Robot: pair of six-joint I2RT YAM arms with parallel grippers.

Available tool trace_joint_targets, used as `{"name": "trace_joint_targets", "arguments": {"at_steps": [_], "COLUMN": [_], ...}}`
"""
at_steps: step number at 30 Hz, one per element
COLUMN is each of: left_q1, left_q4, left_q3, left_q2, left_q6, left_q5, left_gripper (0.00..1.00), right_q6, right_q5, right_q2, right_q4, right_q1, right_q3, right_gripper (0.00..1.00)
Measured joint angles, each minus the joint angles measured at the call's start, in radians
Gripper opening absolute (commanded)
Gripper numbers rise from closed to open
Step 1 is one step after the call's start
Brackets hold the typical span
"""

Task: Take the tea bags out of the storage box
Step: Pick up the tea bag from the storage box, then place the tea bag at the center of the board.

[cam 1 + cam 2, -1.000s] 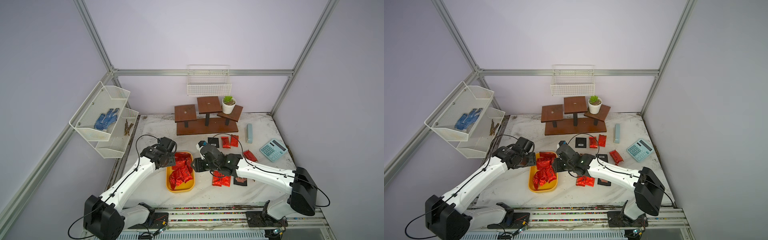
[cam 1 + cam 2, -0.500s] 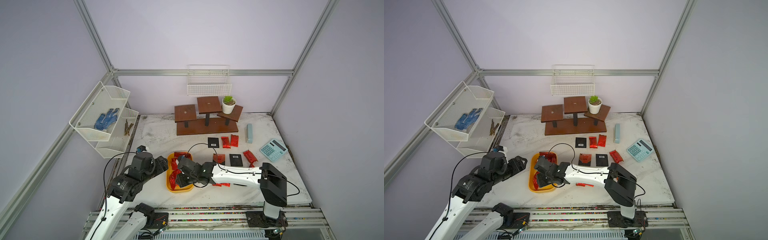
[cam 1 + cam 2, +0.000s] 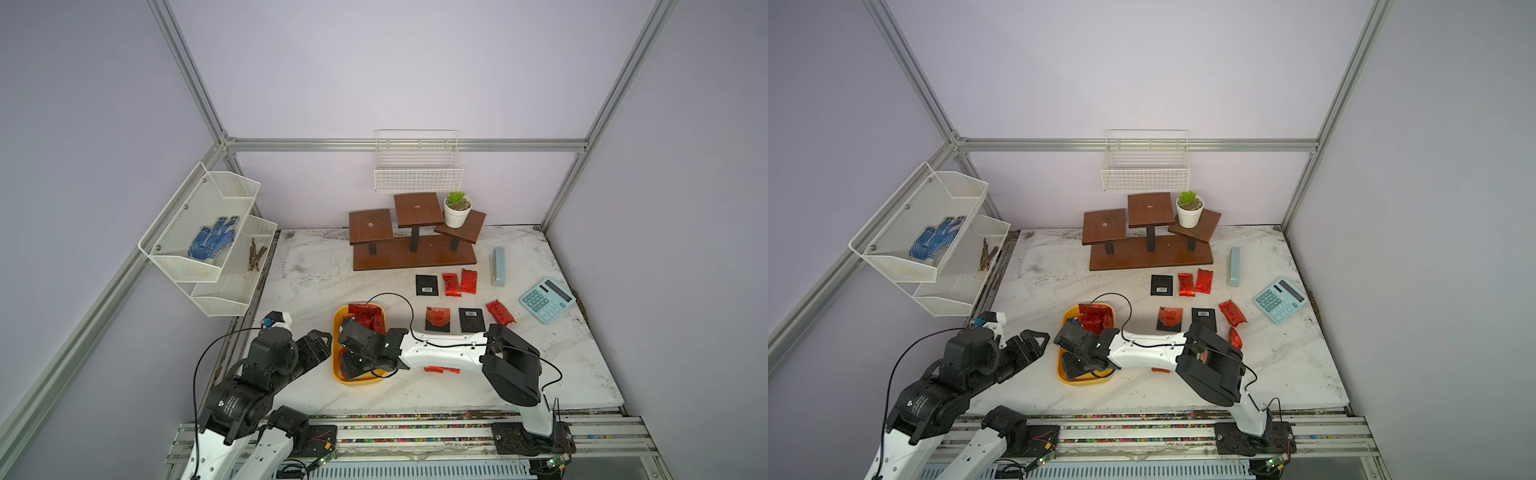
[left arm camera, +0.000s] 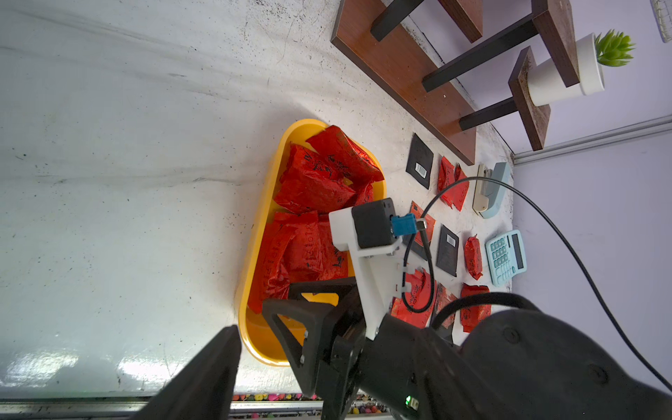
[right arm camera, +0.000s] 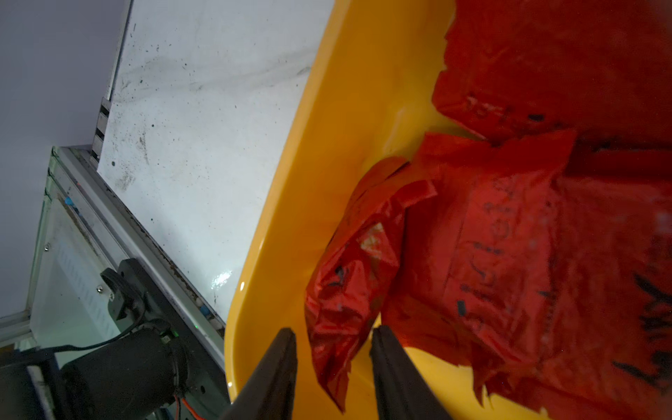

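Right fingers point(image 5: 280, 367) stand narrow, one on each side of a crinkled red sachet point(image 5: 349, 276). A sliver of yellow shows between one finger and the foil, so I judge the pinch not yet made. That sachet lies in the near end of the storage box point(image 5: 327, 145), close beside its left wall. Its long axis runs straight ahead from the fingertips, so the closing goes across its short width.

The box sits on the table point(image 3: 316, 266), near and left of centre, with its length running near to far. More red tea bags point(image 4: 312, 182) are heaped in its far half, overlapping one another. Others lie out on the table to the right, well apart from the box, both red ones point(image 3: 457, 284) and flat black ones point(image 3: 427, 285).

The right arm point(image 3: 440, 353) is the one at the work. From its base at the near right, its forearm lies low and leftward across the table, and the wrist tips down into the box. Left fingers point(image 4: 214, 371) are spread wide and empty, just outside the box's left wall, and that arm point(image 3: 249, 390) is folded back at the near left.

The lift looks to need only a firm close and a straight rise. The neighbouring packet overlaps the chosen one and might drag along.
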Motion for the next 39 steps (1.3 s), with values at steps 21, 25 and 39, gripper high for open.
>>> {"name": "trace_joint_targets", "arguments": {"at_steps": [21, 25, 39], "left_q1": [0.000, 0.000, -0.160], "left_q4": [0.028, 0.108, 0.404], "left_q3": [-0.005, -0.018, -0.195], "left_q2": [0.073, 0.127, 0.278], "left_q6": [0.002, 0.001, -0.099], "left_q5": [0.039, 0.101, 0.209], "left_gripper": [0.77, 0.76, 0.73], "right_q6": [0.017, 0.017, -0.076], "right_q5": [-0.014, -0.051, -0.168], "right_q2": [-0.288, -0.420, -0.446], "right_q4": [0.054, 0.093, 0.121], "right_q1": [-0.052, -0.129, -0.523], "right_q3": [-0.156, -0.215, -0.288], "right_gripper": [0.00, 0.00, 0.00]}}
